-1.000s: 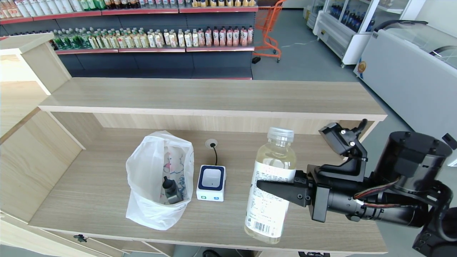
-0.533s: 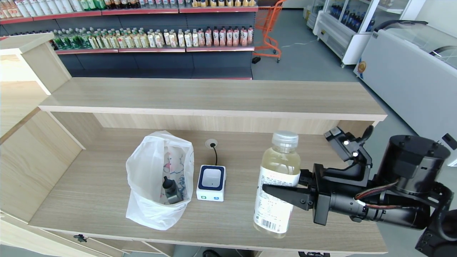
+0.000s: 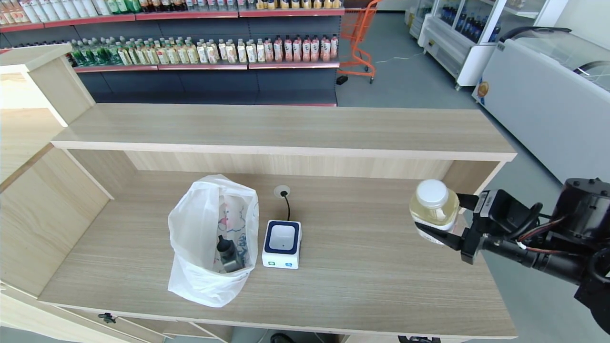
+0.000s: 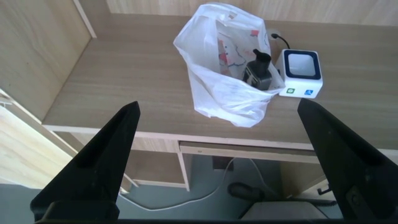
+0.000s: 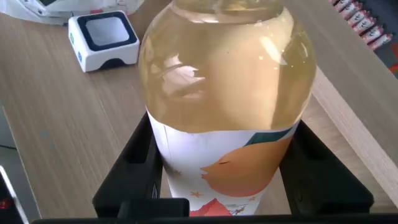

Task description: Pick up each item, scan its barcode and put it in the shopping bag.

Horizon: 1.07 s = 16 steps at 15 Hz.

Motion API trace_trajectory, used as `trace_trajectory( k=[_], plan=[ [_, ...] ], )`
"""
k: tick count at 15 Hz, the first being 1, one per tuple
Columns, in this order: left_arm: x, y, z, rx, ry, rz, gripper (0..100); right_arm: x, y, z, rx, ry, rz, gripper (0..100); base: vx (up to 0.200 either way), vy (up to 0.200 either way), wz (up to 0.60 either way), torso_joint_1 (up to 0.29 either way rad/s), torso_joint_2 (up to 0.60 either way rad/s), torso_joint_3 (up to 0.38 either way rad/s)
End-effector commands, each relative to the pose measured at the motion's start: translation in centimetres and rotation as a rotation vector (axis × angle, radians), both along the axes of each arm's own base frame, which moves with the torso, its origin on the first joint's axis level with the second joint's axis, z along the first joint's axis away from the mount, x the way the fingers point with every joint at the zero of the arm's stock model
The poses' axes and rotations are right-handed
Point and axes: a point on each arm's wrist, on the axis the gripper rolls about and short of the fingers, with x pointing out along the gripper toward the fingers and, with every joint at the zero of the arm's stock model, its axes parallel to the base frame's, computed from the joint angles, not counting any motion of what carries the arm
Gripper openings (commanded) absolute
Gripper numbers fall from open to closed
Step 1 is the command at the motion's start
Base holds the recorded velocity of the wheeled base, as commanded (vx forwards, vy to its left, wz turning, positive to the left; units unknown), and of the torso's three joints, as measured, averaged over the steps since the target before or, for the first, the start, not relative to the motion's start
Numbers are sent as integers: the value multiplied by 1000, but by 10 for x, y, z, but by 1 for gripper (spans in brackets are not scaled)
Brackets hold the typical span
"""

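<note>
fingers of the right gripper (image 3: 436, 215) are clamped on either side of the bottle (image 3: 433, 205), gripping it across its label below the shoulder. the bottle is at the right end of the counter (image 3: 362, 281), its long axis roughly upright, white cap on top. whether its base touches the wood i cannot tell.

what matters for the coming move: the scanner (image 3: 282, 244) sits well apart from the bottle, toward the robot's left, window facing up. the shopping bag (image 3: 205, 247) stands just beside the scanner on its far left side, mouth open with goods already inside. the bottle would likely have to travel left and tip so its barcode faces that window. no barcode shows on it from here.

the left gripper (image 4: 217, 109) hangs off the counter's front edge near the bag, fingers spread wide, holding nothing. the right arm has the bottle, so the scan looks like its job.

compared with a second ago, the right arm has drawn back to the right and lower. the bottle was then raised closer to the scanner, its barcode showing low on the label.
</note>
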Motion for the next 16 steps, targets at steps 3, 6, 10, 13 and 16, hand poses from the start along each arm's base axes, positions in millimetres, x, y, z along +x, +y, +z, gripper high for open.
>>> trace_trajectory(
  k=[3,6,10,13,16],
  plan=[
    [0,0,0,0,0,0,100,5,-9,-11,-62,-24,-43,0,0,0,0,0,0,0],
    [0,0,0,3,0,-1,100,1,-10,-15,-65,-4,-44,0,0,0,0,0,0,0],
    [0,0,0,1,0,0,100,-1,-9,-16,-63,2,-38,0,0,50,0,1,1,1],
    [0,0,0,0,0,0,100,0,-8,-16,-47,18,-31,0,0,200,0,4,2,2],
    [0,0,0,0,0,0,100,0,-8,-16,-37,20,-4,0,0,200,0,1,2,-2]
  ],
)
